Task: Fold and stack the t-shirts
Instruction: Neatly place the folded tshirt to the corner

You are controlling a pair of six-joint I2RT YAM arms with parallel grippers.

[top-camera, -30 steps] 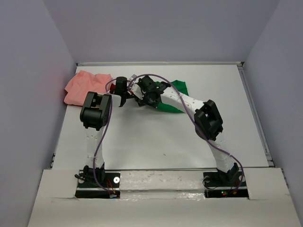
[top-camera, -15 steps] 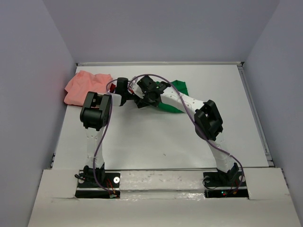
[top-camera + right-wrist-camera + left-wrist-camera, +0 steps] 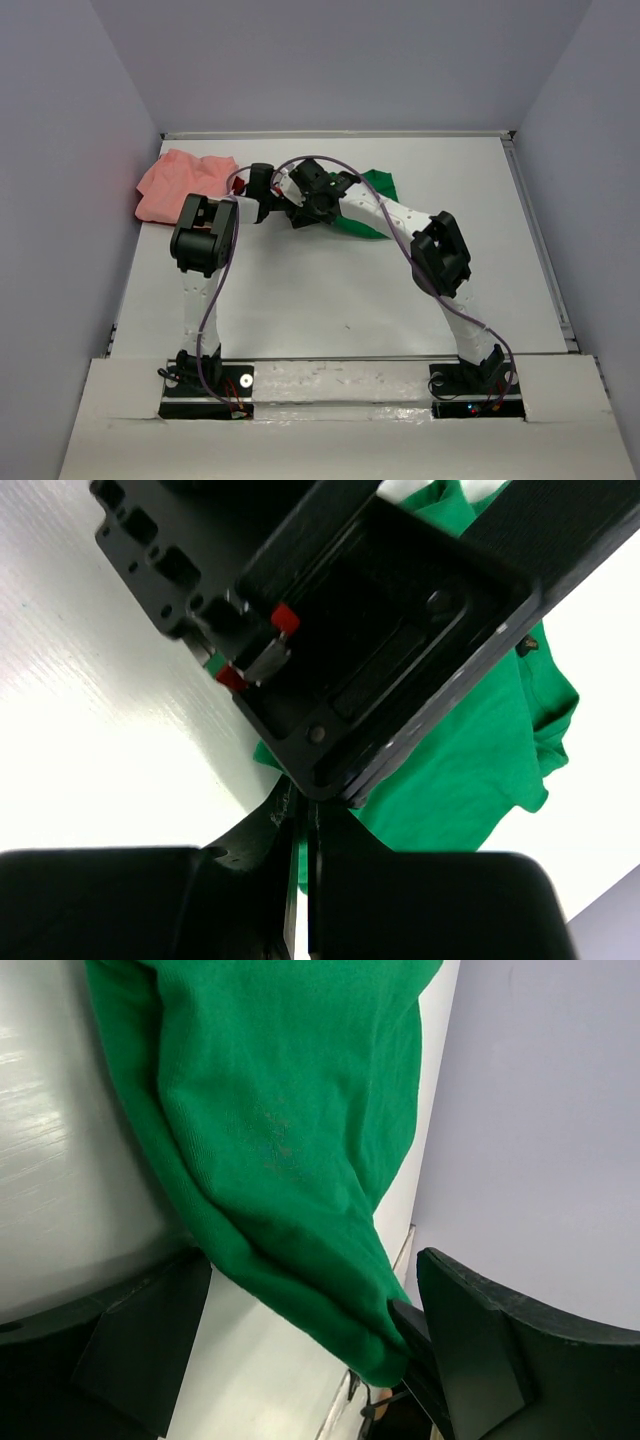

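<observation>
Top view, salmon-pink t-shirt [image 3: 185, 185]: crumpled at far left of table [image 3: 330, 290].
Top view, green t-shirt [image 3: 380, 190]: far middle of table, partly hidden under right arm.
Left wrist, left gripper [image 3: 305, 1300]: fingers wide apart, green t-shirt [image 3: 280, 1140] hanging between them, not pinched.
Right wrist, right gripper [image 3: 300, 875]: fingers together, clamped on a sliver of green t-shirt [image 3: 470, 760] edge.

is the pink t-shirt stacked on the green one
No, the pink t-shirt lies bunched at far left, apart from the green t-shirt.
</observation>
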